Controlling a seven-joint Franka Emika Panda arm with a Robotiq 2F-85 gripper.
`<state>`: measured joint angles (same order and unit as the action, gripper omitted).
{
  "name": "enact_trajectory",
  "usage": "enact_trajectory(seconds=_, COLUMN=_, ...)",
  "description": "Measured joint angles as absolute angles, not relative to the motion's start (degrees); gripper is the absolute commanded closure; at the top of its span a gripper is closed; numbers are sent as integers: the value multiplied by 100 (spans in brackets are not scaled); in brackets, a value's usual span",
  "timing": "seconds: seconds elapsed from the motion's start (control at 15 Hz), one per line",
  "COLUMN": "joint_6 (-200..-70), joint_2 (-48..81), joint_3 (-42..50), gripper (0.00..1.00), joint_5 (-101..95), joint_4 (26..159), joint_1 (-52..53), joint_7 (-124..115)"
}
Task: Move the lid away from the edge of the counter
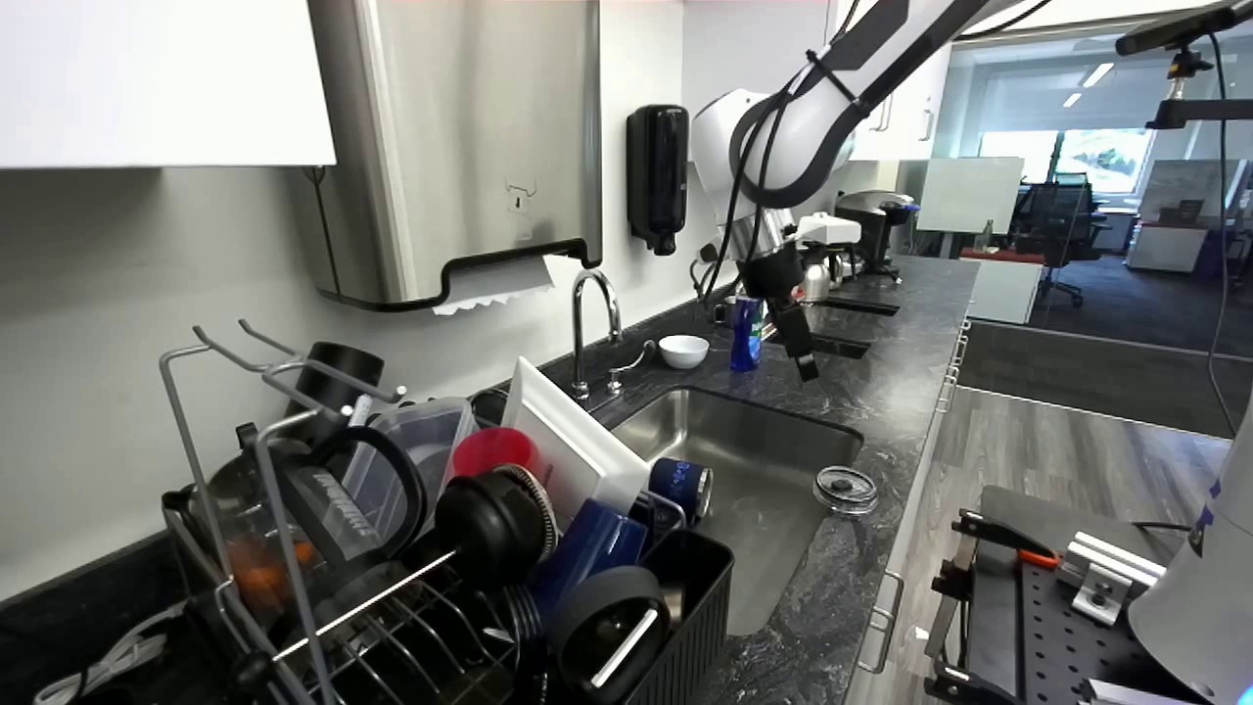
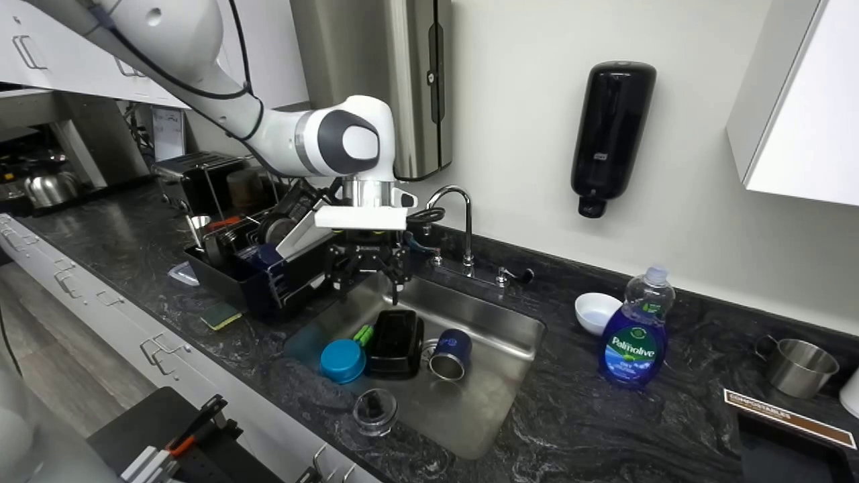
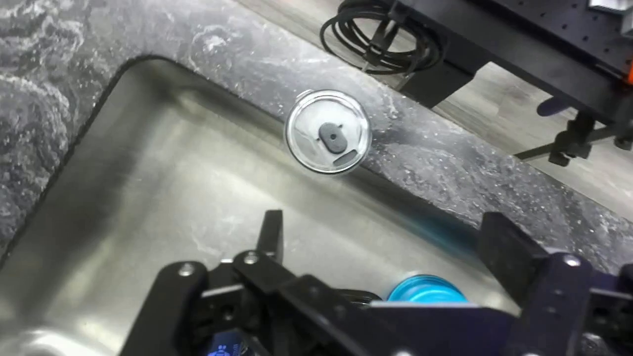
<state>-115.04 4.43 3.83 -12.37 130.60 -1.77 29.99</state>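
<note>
The lid (image 3: 328, 131), round and see-through with a shiny rim and a dark grey centre piece, lies on the narrow strip of dark counter (image 3: 484, 173) between sink and front edge. Part of it overlaps the sink's rim in the wrist view. Both exterior views show the lid (image 1: 846, 490) (image 2: 376, 410) at that front side of the sink. My gripper (image 3: 383, 222) is open, its fingers wide apart with nothing between them. Over the sink, the gripper (image 2: 366, 287) hangs well above and apart from the lid, farther toward the wall.
The steel sink (image 2: 480, 409) holds a teal cup (image 2: 342, 362), a black container (image 2: 396, 342) and a blue mug (image 2: 452, 352). A loaded dish rack (image 2: 245, 285) stands beside it. Behind rises the faucet (image 2: 468, 231); a white bowl (image 2: 596, 312) and soap bottle (image 2: 632, 349) stand on the far side.
</note>
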Motion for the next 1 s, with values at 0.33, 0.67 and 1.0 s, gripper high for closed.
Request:
enact_trajectory(seconds=0.33, joint_6=-11629, joint_2=1522, joint_3=390, gripper=0, joint_5=-1339, joint_4=12125, joint_1=-354, joint_7=4680)
enact_trajectory(seconds=0.67, joint_6=-11317, joint_2=2391, joint_3=343, gripper=0, joint_5=-1556, joint_4=11254, joint_1=-419, joint_7=6048)
enact_trajectory(seconds=1.0, joint_6=-11042, joint_2=2834, joint_3=351, gripper=0, joint_5=-1989, joint_4=10946, joint_1=-520, joint_7=6833)
